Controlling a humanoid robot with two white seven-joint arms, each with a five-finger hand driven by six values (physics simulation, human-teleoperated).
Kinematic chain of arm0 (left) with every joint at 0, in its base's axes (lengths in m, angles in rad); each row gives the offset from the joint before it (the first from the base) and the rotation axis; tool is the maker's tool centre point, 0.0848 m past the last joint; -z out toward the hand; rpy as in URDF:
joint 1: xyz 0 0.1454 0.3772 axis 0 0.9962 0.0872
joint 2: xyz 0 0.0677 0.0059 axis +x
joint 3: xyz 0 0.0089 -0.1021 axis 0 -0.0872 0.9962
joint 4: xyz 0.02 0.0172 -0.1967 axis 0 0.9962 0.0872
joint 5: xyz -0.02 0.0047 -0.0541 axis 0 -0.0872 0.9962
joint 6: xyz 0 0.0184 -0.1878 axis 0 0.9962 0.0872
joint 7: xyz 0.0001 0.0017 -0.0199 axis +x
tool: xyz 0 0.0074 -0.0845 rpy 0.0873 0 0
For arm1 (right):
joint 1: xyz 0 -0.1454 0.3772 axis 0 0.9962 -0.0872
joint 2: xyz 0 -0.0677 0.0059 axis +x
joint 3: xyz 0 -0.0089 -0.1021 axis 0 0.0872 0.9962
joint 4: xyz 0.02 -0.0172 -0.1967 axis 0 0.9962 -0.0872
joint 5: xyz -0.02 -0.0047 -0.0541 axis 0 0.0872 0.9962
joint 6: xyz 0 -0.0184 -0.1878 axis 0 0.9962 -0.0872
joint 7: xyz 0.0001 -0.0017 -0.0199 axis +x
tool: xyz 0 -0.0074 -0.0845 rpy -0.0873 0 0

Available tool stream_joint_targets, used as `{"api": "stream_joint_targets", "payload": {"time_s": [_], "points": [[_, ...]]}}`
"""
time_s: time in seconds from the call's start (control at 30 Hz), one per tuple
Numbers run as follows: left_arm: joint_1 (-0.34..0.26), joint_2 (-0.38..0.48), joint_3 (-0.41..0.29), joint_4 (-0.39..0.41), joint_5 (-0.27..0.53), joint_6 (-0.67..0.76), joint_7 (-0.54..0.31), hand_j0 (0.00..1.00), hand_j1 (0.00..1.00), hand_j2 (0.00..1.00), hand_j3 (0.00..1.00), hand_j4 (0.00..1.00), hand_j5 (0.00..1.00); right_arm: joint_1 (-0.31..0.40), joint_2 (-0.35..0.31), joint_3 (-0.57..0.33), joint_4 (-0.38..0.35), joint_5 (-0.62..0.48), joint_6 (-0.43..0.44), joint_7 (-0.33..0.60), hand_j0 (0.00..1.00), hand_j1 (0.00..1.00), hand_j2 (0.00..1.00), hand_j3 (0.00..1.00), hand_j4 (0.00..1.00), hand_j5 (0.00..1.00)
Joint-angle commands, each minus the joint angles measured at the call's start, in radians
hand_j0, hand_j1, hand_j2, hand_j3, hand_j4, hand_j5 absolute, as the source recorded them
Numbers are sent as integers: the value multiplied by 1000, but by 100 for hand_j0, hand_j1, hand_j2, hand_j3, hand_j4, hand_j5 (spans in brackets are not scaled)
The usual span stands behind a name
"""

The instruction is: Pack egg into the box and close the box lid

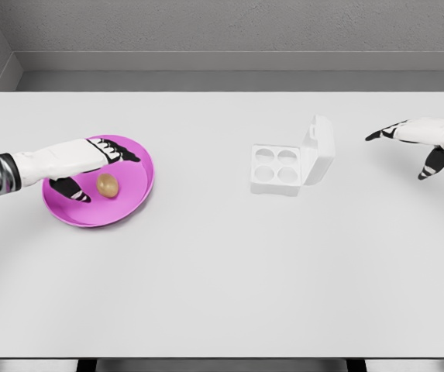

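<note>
A brown egg (108, 184) lies on a magenta plate (132, 198) at the table's left. My left hand (96, 169) hovers over the plate with its fingers spread, the thumb below and left of the egg and the other fingers above it, holding nothing. A white egg box (277, 169) with four empty cups sits right of the middle, its lid (319, 149) standing open on the right side. My right hand (419, 143) floats at the far right, fingers relaxed and empty, well clear of the box.
The white table (222, 271) stretches wide in front of the plate and box. A grey wall runs along the back edge.
</note>
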Motion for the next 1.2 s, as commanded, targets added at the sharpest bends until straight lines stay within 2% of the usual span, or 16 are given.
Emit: {"api": "stream_joint_targets", "payload": {"time_s": [0.0, 0.23, 0.37, 0.77, 0.9, 1.17], "points": [[0, -9, 0, 2, -1, 3, -2, 100, 100, 100, 100, 100, 100, 0, 0, -1, -1, -4, -1, 0, 100, 100, 100, 100, 100, 100], [0, -8, 0, 2, -1, 3, -2, 100, 100, 100, 100, 100, 100, -8, 0, 4, -1, -2, -15, 0, 100, 100, 100, 100, 100, 100], [0, 4, 9, 3, 5, 3, 0, 100, 100, 100, 100, 100, 100, -14, -4, 4, 1, -2, -121, 0, 100, 100, 100, 100, 100, 100], [2, 4, 5, 2, 10, 3, 0, 100, 100, 100, 100, 100, 100, -15, -9, 2, 1, -2, -106, 0, 100, 100, 100, 100, 100, 100], [0, 3, 0, 2, -1, 3, -3, 100, 100, 100, 100, 100, 100, -48, -12, 10, 2, -2, -120, 0, 100, 100, 100, 100, 100, 100], [-5, -6, -1, 15, -1, 3, -2, 100, 100, 100, 100, 100, 100, -52, -13, 28, -21, -2, -123, 0, 100, 100, 100, 100, 100, 100]]}}
